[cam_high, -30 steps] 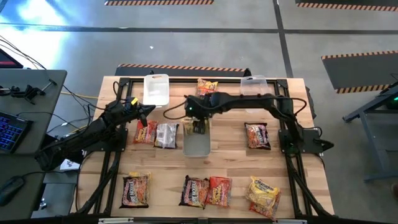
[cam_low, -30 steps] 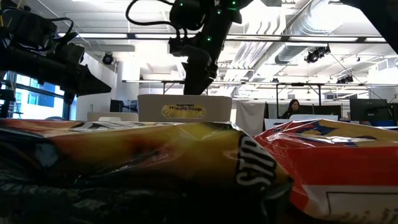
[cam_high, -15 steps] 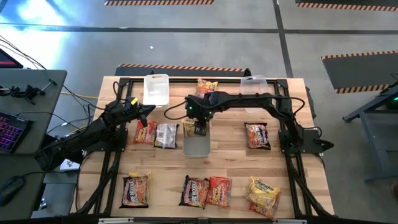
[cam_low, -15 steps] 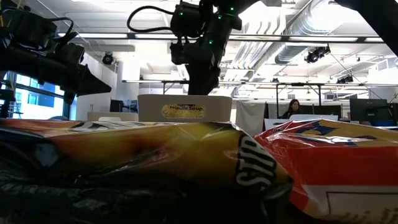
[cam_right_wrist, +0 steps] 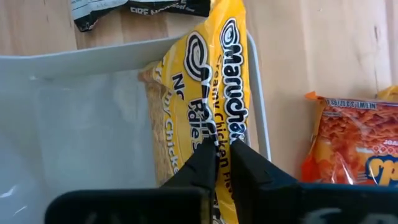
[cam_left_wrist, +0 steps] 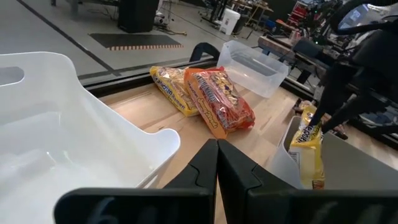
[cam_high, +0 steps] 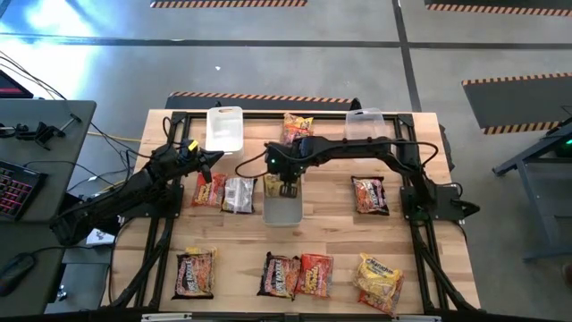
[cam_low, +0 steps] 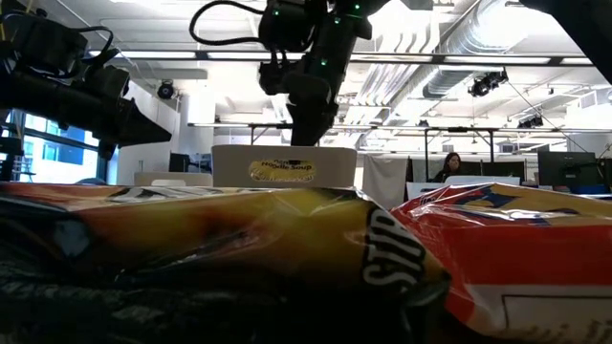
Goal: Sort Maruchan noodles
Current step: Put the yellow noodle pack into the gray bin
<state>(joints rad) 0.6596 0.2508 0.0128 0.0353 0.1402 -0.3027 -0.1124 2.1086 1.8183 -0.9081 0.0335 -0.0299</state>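
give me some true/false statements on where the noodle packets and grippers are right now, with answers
1. The right gripper is shut on a yellow packet. True.
2. That yellow packet lies flat on the bare table. False: it leans against the wall of the grey bin at the table's middle.
3. The left gripper holds a red packet. False: it is shut and holds nothing.
4. A red-orange packet lies next to another yellow packet near the table's far edge. True.
5. The white bin at the far left holds three packets. False: no packet shows in it.
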